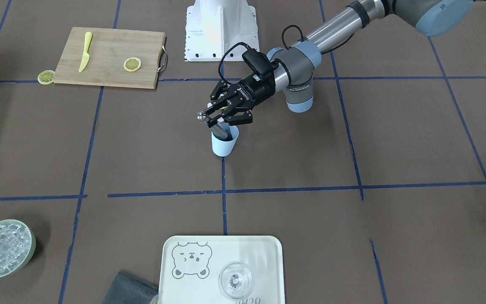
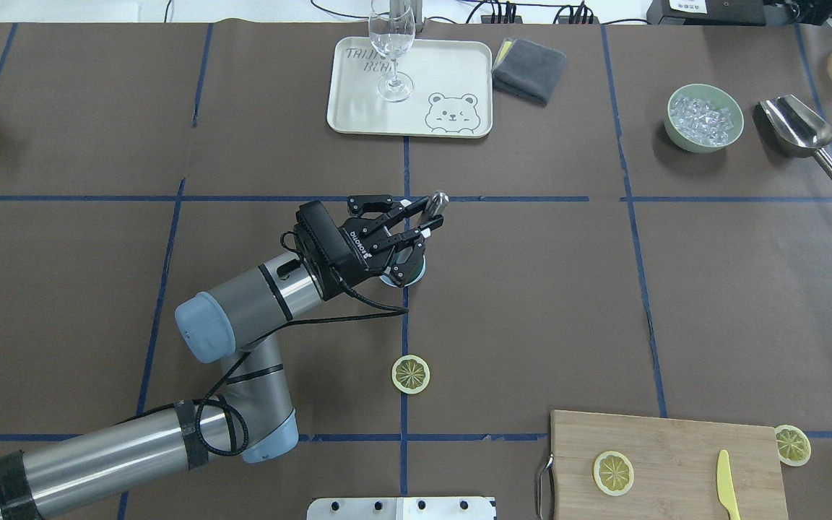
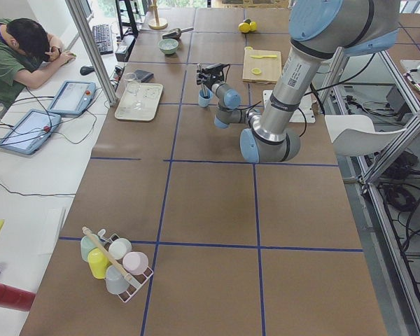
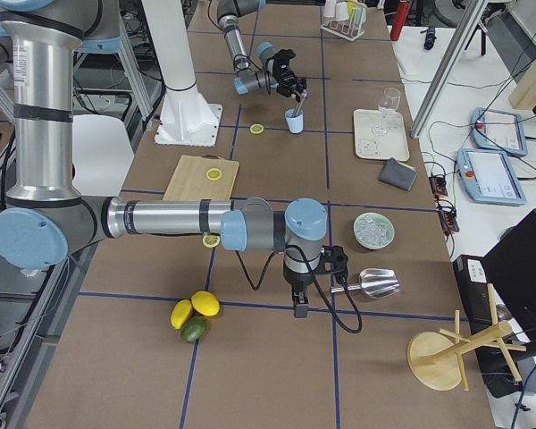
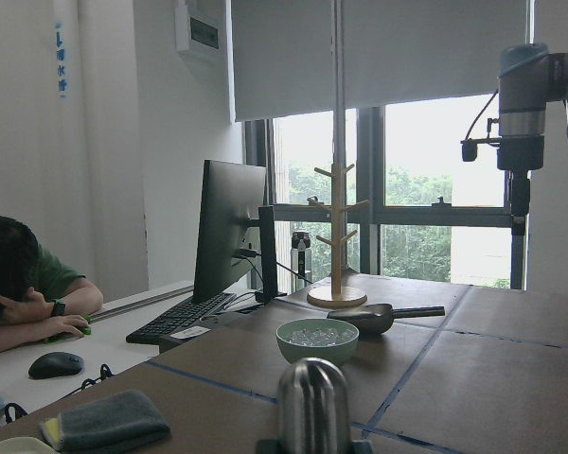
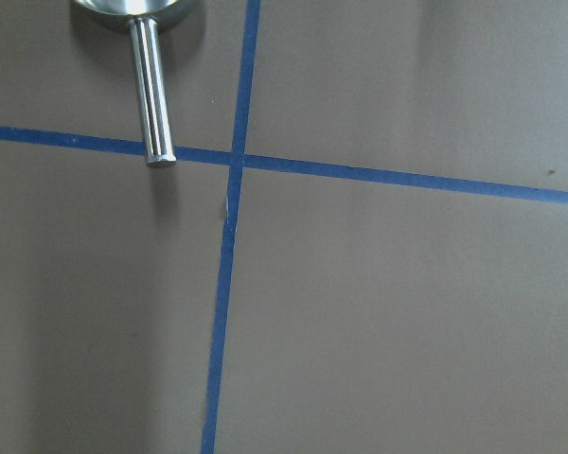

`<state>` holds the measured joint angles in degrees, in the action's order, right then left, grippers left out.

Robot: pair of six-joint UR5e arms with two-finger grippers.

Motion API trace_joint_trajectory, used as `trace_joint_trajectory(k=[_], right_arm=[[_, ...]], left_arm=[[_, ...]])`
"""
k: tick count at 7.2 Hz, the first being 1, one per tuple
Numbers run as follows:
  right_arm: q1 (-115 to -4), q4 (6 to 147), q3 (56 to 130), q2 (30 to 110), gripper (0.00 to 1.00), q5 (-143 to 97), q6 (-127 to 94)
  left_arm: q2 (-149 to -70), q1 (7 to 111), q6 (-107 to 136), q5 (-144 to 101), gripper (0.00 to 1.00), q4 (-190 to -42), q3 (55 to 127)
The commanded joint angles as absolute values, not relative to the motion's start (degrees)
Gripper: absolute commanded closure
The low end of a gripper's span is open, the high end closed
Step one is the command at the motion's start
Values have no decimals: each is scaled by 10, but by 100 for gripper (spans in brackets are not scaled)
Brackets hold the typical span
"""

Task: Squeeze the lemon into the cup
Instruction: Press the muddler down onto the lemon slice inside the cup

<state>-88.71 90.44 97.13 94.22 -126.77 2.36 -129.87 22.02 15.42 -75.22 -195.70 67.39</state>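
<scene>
- Front-facing view: the left gripper [image 1: 219, 119] hangs tilted over the small light-blue plastic cup [image 1: 225, 145] at the table's middle. Its fingers pinch a silver round-ended metal tool [image 1: 201, 117], whose dark lower end dips into the cup.
- Overhead view: the cup is mostly hidden under that gripper. A yellow lemon slice [image 2: 411, 374] lies apart, nearer the robot.
- Right-side view: the right gripper [image 4: 298, 308] points down near a steel scoop [image 4: 372, 283]. I cannot tell how its fingers stand.

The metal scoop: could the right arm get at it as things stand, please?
Probably yes: the right gripper hangs just beside the metal scoop, whose handle points toward it, and nothing shows between them.
</scene>
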Motion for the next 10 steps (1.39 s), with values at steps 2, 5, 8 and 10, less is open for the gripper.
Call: trace_joint_trajectory(k=[2, 5, 8, 10], right_arm=[[-887, 904, 970, 942, 0, -1267, 24], [-887, 904, 969, 943, 0, -1267, 25], [-887, 904, 969, 944, 0, -1267, 25], [-887, 904, 969, 944, 0, -1267, 25]], left_arm=[[-1306, 221, 155, -751, 100, -1954, 684], [-1306, 243, 162, -751, 100, -1958, 735], [-1299, 289, 246, -751, 100, -1948, 778], [-1278, 314, 297, -743, 100, -1817, 814]])
